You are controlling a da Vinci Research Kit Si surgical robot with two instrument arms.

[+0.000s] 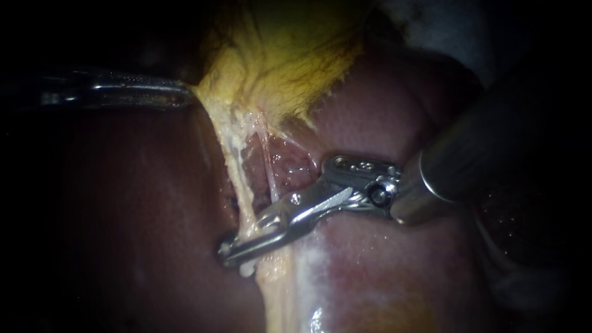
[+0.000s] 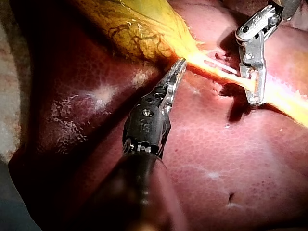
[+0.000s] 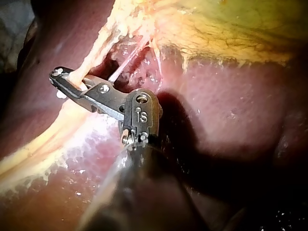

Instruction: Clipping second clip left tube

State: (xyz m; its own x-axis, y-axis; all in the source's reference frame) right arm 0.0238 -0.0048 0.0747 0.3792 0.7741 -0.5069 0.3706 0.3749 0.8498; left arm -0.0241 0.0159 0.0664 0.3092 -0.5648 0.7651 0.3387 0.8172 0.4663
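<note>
The liver (image 1: 382, 123) is filling most of the scene, its dark red, wet surface lying under and around everything else. The gallbladder (image 1: 283, 55) is sitting at the far side, yellow and veined, and narrowing toward the near side into pale strands. The right instrument (image 1: 237, 246) is coming in from the right with a thick shaft, and its long metal jaws are reaching left across the liver. The left instrument (image 1: 182, 95) is entering from the left. Its jaws are lying together and pinching the gallbladder's left edge, which is drawn out to a point at their tip. The left tube (image 1: 237, 179) is running as a thick, whitish-yellow cord from the gallbladder's narrow end toward the near side, along the left of a raw red patch of liver. It is passing between the right instrument's jaws near their tips. Those jaws are closing on it from both sides, and the cord is carrying on past them toward the near edge. A thin strand (image 1: 268, 166) is stretching just right of the left tube, apart from it, and ending behind the jaws. A small pale lump (image 1: 246, 269) is touching the near side of the jaw tips; whether it is tissue or a clip cannot be told.
</note>
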